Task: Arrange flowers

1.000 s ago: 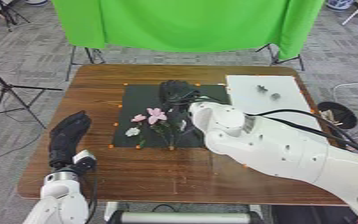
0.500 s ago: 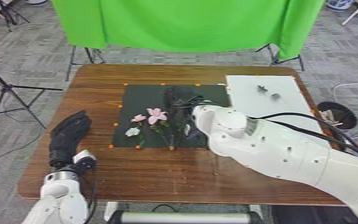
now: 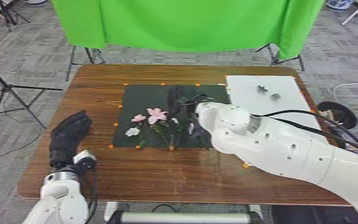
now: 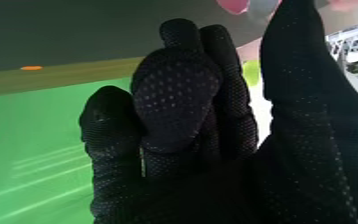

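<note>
In the head view my right hand is over the upper middle of the dark mat, open, just beyond the flowers. Nearer lie a larger pink flower, a smaller pink one and a white flower, their stems pointing toward me. A small pale bloom is right of the pink ones. The right wrist view has my right hand with one finger bent more than the others, and a pink petal beyond them. My left hand hovers mostly closed over the table's left.
A white board with two small dark pieces lies right of the mat. Beyond the table's right edge stands a dark bin. Orange dots mark the mat's border. A green cloth hangs behind the table.
My right hand and wrist have shifted slightly to the right, and the hand looks narrower and less bunched. The small pale bloom beside the pink flowers is still in sight. The left arm has barely changed.
</note>
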You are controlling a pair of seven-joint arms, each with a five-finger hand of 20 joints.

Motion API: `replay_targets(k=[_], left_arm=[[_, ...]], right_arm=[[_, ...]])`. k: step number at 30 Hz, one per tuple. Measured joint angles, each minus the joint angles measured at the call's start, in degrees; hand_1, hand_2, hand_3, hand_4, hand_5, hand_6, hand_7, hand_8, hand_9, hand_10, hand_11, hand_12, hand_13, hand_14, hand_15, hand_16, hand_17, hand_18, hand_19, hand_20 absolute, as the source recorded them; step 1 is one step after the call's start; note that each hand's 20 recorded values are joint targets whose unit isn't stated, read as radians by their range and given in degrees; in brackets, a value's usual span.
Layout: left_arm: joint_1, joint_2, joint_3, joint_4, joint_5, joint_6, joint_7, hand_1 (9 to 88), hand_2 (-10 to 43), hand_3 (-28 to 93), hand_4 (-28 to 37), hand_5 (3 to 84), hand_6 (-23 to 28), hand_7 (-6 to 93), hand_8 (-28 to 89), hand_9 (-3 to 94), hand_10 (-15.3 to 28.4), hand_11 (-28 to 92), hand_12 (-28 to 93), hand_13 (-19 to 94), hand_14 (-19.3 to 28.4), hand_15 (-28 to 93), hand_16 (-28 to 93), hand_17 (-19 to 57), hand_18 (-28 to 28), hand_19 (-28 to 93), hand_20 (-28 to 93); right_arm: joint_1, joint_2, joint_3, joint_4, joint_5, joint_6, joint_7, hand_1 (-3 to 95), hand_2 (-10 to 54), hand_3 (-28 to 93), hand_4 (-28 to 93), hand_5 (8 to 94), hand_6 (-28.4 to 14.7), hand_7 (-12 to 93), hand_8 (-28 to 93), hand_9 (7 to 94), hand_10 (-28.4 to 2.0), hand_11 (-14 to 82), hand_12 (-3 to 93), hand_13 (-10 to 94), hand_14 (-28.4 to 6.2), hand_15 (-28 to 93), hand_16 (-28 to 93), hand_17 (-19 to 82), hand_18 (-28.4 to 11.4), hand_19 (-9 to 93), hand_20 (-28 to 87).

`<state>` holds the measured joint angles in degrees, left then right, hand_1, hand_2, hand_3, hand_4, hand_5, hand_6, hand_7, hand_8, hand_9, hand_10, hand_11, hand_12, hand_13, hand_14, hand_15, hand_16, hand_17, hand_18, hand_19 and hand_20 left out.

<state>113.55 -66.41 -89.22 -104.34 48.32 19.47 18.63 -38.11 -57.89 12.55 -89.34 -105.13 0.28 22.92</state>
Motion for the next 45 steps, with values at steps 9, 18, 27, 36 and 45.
replay_targets(k=[9,18,27,36,45], left_arm=[[0.28,-0.02,-0.04,-0.3,0.02,0.13,0.01,43.1,7.7,72,-15.4,51.9,1.0,23.1,-2,46.8,11.5,25,11,40,13.6,23,-2,14.1,13.5,13,21],[0.47,-0.02,-0.02,-0.55,0.03,0.53,0.08,43.1,7.7,72,-15.6,52.0,1.0,23.0,-1,46.9,11.4,25,11,40,13.7,23,-2,14.4,13.0,14,22],[0.57,0.0,-0.06,-0.59,0.04,0.55,-0.01,43.2,8.1,72,-15.9,52.1,1.0,23.0,-1,46.8,11.6,25,11,40,13.7,23,-3,14.8,12.9,15,22],[0.82,0.07,-0.14,-0.75,0.06,0.64,-0.26,43.1,8.6,71,-15.9,52.1,1.0,22.9,-1,46.8,11.6,25,11,40,13.8,23,-3,15.7,13.0,17,24],[0.71,0.39,0.38,-0.88,0.12,0.84,-0.3,42.7,8.9,71,-15.8,52.0,1.1,22.6,-1,46.8,11.7,25,11,40,14.0,24,-3,15.8,13.1,18,25]], right_arm=[[1.31,2.49,0.18,-3.58,0.1,-1.83,-0.71,42.8,-9.5,67,-17,64.9,0.9,21,-3,72.0,-12.0,14.0,16.1,90,-2.7,55,28,60,-14.4,93,46],[3.31,8.98,0.97,-9.85,-2.11,-1.08,-2.62,31.2,-9.5,70,-18,56.8,-0.3,15,-9,63.9,-13.7,9.9,16.3,87,-4.0,57,28,57,-15.8,93,47],[2.97,15.72,9.77,-8.29,-8.45,-1.69,9.36,24.2,-9.5,66,-16,46.1,-1.0,8,-6,54.2,-17.3,6.8,15.4,83,-6.8,59,26,53,-18.3,93,45],[1.1,20.39,11.95,1.51,-7.21,-9.72,12.22,24.3,-9.5,65,-15,44.7,-0.3,8,-7,55.6,-17.7,7.2,14.7,83,-7.1,59,26,53,-18.6,93,45],[-3.69,20.79,13.26,4.46,-7.38,-8.27,13.17,26.0,-9.5,66,-15,46.2,0.1,10,-7,58.9,-16.9,7.8,14.7,84,-6.8,60,25,54,-18.9,93,46]])
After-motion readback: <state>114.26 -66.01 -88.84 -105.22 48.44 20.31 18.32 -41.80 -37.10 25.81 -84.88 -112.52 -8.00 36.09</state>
